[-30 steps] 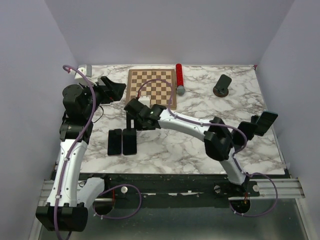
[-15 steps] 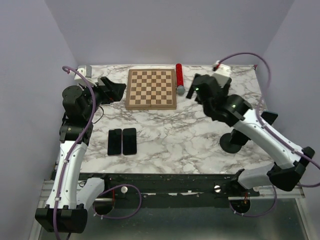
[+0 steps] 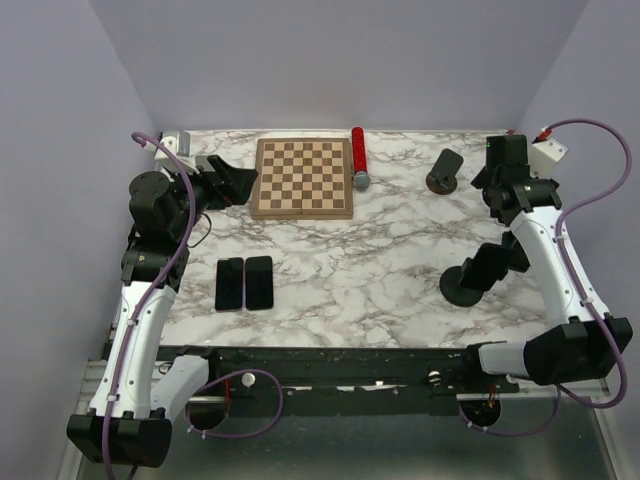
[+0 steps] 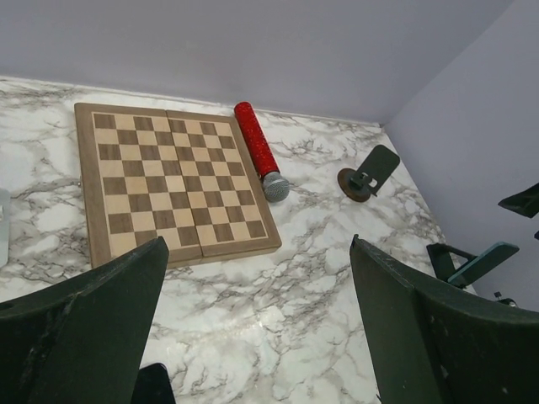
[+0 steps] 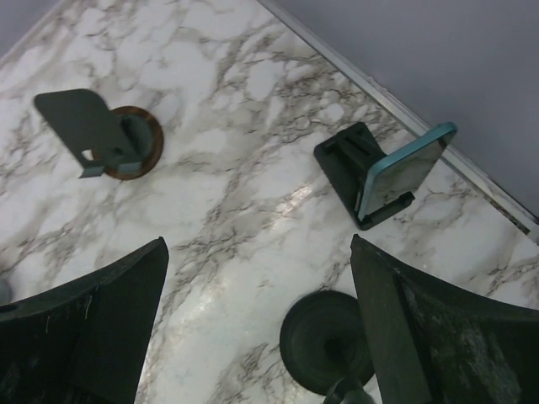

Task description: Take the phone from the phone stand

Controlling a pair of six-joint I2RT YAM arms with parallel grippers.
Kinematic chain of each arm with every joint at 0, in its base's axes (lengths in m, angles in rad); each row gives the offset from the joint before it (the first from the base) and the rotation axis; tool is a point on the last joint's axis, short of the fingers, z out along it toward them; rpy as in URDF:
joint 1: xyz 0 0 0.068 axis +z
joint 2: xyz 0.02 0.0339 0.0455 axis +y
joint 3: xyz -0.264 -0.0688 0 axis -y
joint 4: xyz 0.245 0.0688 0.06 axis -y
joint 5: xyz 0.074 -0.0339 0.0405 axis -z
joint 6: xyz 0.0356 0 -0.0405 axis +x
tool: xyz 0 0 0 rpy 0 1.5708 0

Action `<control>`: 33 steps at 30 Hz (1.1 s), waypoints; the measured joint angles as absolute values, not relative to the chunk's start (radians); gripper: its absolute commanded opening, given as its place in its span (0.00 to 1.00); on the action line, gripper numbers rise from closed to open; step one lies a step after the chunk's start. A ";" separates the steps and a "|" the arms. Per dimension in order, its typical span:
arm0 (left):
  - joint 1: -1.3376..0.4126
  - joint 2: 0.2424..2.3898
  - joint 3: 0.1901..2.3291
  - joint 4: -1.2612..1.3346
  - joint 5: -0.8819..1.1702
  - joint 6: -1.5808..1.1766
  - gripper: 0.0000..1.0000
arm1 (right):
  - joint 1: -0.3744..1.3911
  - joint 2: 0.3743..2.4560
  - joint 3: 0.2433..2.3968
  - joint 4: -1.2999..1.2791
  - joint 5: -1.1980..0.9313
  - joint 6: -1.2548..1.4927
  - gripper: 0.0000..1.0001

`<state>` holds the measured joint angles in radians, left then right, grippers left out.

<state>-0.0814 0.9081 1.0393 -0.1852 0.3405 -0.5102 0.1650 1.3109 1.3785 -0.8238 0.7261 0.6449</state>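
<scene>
The phone (image 5: 406, 168) has a teal case and leans upright in a black wedge stand (image 5: 354, 160) near the table's right edge. It also shows in the left wrist view (image 4: 482, 261). In the top view my right forearm hides it. My right gripper (image 5: 261, 337) (image 3: 497, 180) is open and empty, above the table at the far right. In its wrist view the phone lies beyond the fingers, up and to the right, and nothing touches it. My left gripper (image 4: 261, 337) (image 3: 232, 180) is open and empty at the far left.
An empty stand on a brown round base (image 3: 443, 172) (image 5: 105, 135) is at the back right. A black round-based stand (image 3: 465, 288) (image 5: 324, 341) sits below my right gripper. A chessboard (image 3: 303, 178), a red microphone (image 3: 358, 158) and two flat phones (image 3: 245, 283) lie to the left.
My right arm has swung from the two flat phones at middle left across to the far right corner. My left arm has barely moved.
</scene>
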 measured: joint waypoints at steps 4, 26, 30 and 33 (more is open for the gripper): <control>-0.091 0.909 1.039 -0.185 0.340 -0.506 0.97 | 0.023 1.333 1.342 -0.804 0.653 0.636 0.97; -0.205 0.970 1.027 -0.181 0.348 -0.525 0.98 | -0.213 1.285 1.061 -0.556 0.452 0.289 1.00; -0.227 0.979 1.024 -0.182 0.348 -0.525 0.98 | -0.213 1.242 1.035 -0.518 0.435 0.189 1.00; -0.238 0.979 1.024 -0.181 0.348 -0.525 0.98 | -0.215 1.230 1.031 -0.513 0.432 0.135 1.00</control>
